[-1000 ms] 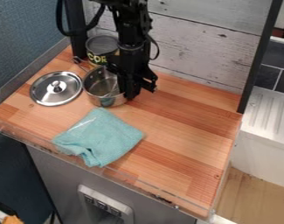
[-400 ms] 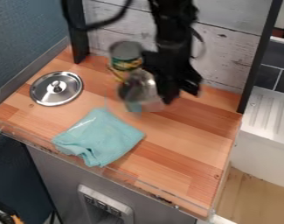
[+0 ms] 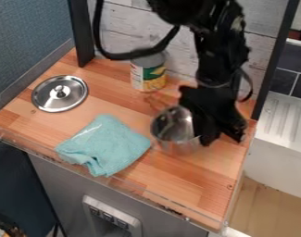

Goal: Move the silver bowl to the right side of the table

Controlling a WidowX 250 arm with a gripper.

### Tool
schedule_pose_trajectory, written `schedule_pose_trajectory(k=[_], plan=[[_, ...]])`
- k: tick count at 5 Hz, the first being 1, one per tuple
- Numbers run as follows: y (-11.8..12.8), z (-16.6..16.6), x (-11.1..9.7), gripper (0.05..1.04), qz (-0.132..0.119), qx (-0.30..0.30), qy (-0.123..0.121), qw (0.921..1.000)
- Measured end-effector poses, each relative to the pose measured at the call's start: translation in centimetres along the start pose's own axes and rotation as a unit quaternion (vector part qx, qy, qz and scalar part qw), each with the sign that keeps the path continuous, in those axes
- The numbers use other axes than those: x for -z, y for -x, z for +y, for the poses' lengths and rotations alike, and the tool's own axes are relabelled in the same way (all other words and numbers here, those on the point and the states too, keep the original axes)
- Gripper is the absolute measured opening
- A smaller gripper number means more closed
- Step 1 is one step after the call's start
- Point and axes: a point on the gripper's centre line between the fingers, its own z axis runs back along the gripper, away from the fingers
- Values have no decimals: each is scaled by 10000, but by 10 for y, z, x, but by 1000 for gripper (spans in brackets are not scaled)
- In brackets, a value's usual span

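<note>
My gripper (image 3: 205,135) is over the right-centre of the wooden table, shut on the right rim of the silver bowl (image 3: 175,128). The bowl is a metal pot with a thin handle toward the back left, where it blurs. Its mouth faces up with a slight tilt, and the gripper covers its right edge. I cannot tell whether its base touches the wood.
A labelled can (image 3: 148,74) stands behind the bowl, near the back wall. A folded teal cloth (image 3: 105,145) lies front left of it, and a round metal lid (image 3: 59,93) is at the left. A dark post (image 3: 274,60) rises at the back right.
The gripper and the silver bowl have moved together from the back left toward the right and front. The can has also shifted right. The cloth and lid have kept their places.
</note>
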Motion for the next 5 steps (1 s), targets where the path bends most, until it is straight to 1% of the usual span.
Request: schedule_pose_trajectory(k=[1, 2, 3, 4, 5], plan=[[6, -6, 9, 105, 118, 86, 121, 9998], [13, -9, 18, 288, 280, 149, 234, 9992], [18, -9, 13, 579, 258, 246, 165, 9992], [9, -18, -23, 882, -224, 415, -131, 9988], [13, -10, -46, 1016, -362, 316, -380, 9981]])
